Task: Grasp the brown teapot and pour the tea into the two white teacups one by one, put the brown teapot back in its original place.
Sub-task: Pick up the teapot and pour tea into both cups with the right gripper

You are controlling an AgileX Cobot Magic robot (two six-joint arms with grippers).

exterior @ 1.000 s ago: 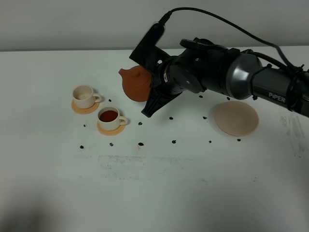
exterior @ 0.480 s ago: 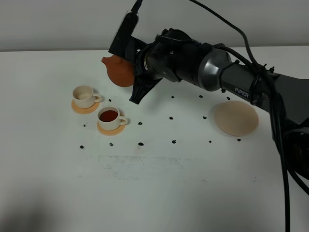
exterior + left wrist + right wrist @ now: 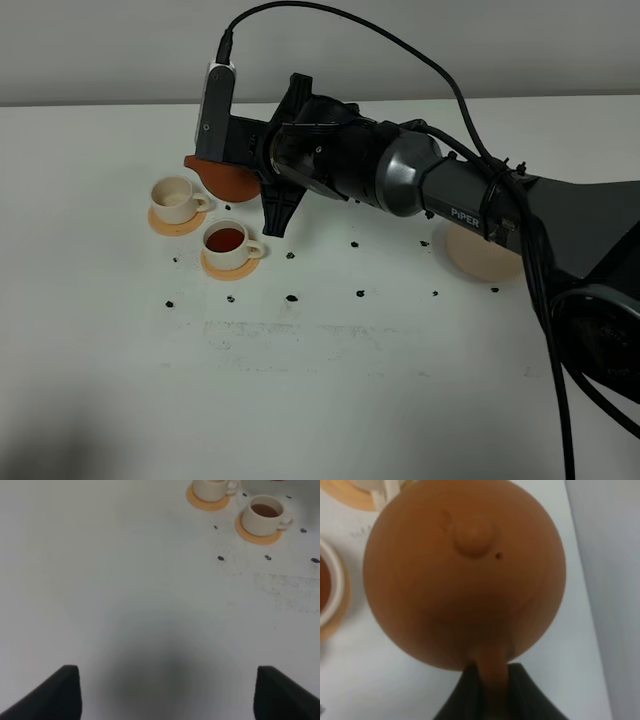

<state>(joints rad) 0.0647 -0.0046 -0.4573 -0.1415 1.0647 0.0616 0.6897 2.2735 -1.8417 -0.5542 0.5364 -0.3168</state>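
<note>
the white table [image 3: 330, 380] is smooth and matte, with faint scuffs. the right gripper [image 3: 492, 696] is clenched on the loop handle of the brown teapot [image 3: 222, 180], dark fingers pinching that thin handle from both sides. the pot hangs in the air just behind and above the empty cup [image 3: 175, 198]. the left gripper [image 3: 170, 695] is spread wide over bare table with nothing between its tips.

the teapot is a squat, round ball of unglazed clay, dry and slightly grainy, so it likely gives good friction. it is probably heavy for its size with tea inside, rigid, and chips easily. the handle is the sensible hold, though a narrow loop lets the body swing, so i judge slow tilting is safest.

the cream saucer plate [image 3: 480, 265], flat, round and partly hidden by the arm, lies well to the right of the empty cup. the filled cup [image 3: 227, 243], glossy ceramic, stands just beside the empty cup. both sit on thin orange coasters [image 3: 212, 268]. the lid knob [image 3: 472, 536] is a small smooth button, and the lid may slip during a steep pour.
</note>
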